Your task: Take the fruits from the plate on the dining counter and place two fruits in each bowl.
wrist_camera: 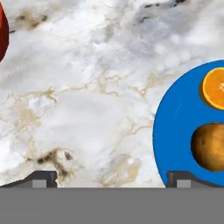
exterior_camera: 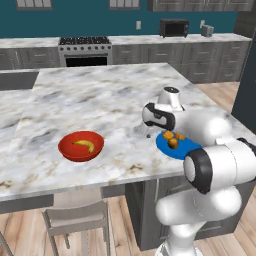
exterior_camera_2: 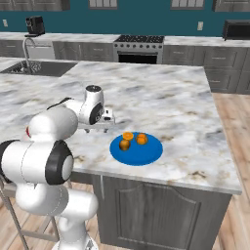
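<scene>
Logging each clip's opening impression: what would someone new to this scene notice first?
Probably the bright blue plate near the marble counter's front edge, with three orange-brown fruits on it. Next the red bowl further left along the counter, with a yellow banana already in it. The white arm bends over the counter between them, its hand open above bare marble just beside the plate.

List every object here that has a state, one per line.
red bowl: holds the banana
blue plate: holds three fruits
gripper: jaws open, empty, over bare marble counter beside the plate
chair: tucked under the counter edge
</scene>
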